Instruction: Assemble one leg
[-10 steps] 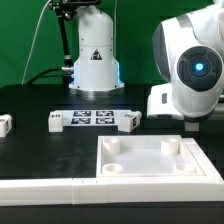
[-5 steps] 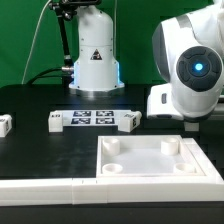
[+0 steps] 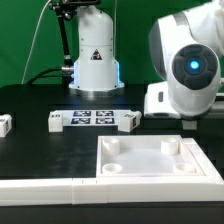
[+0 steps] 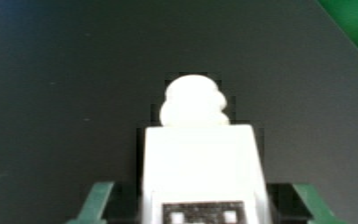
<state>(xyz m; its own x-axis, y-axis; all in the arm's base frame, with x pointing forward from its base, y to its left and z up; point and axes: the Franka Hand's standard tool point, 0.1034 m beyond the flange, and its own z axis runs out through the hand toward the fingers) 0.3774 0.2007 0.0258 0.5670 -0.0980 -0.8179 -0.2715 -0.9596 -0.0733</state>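
In the wrist view a white leg [image 4: 197, 150] with a rounded tip sits between my gripper's [image 4: 195, 203] two green fingers [image 4: 101, 202]. It points away from the camera over the black table, and its black-and-white tag faces the camera. The gripper is shut on the leg. In the exterior view the arm's big white wrist [image 3: 188, 70] hangs at the right, above the white square panel [image 3: 150, 160], and hides the gripper and most of the held leg. Another leg [image 3: 5, 124] lies at the far left, and two more [image 3: 56, 122] [image 3: 128, 120] lie at the ends of the marker board.
The marker board [image 3: 92, 118] lies flat mid-table. A white robot base [image 3: 94, 60] stands at the back in front of a green screen. A long white ledge [image 3: 60, 185] runs along the front edge beside the panel.
The arm's wrist has shifted slightly toward the exterior view's left. The panel, the loose legs and the marker board have not moved.
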